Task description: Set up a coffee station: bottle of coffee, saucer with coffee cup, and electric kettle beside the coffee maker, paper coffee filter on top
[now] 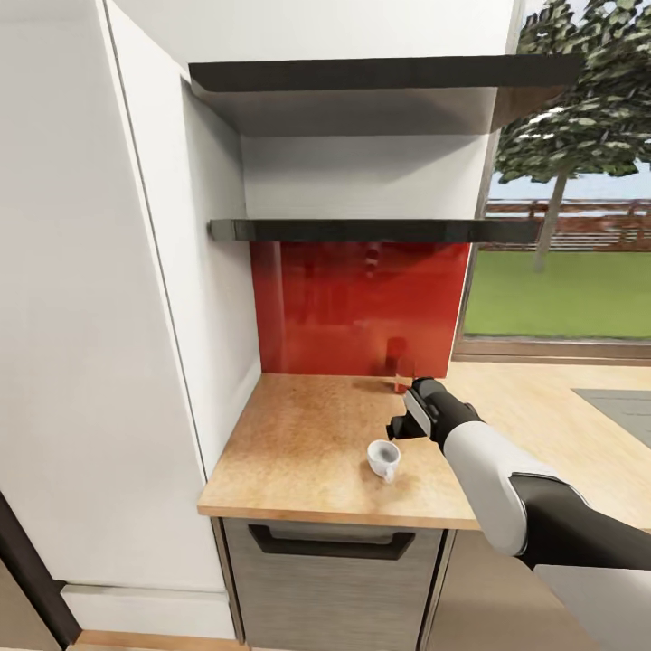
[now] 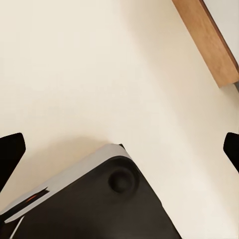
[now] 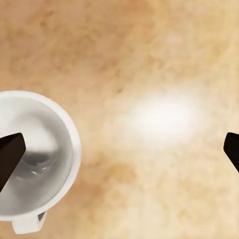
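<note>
The white coffee cup [image 1: 383, 458] stands upright on the wood-grain kitchen countertop [image 1: 307, 434] near its front edge. My right gripper [image 1: 403, 427] hovers just behind and to the right of it, pointing down, open. In the right wrist view the coffee cup [image 3: 35, 159] lies under one fingertip [image 3: 10, 154], while the right gripper [image 3: 119, 154] spans bare wood. A small dark jar with a red-and-white label, seemingly the bottle of coffee [image 1: 403, 378], stands at the red backsplash, partly hidden by my wrist. My left gripper [image 2: 122, 149] is open over a cream surface.
Two black kitchen shelves [image 1: 362, 231] [image 1: 380, 72] hang above the red backsplash [image 1: 362, 307]. A tall white cabinet [image 1: 90, 316] bounds the counter's left side. A grey drawer front with a handle [image 1: 331, 542] sits below. A window [image 1: 561, 271] is at the right.
</note>
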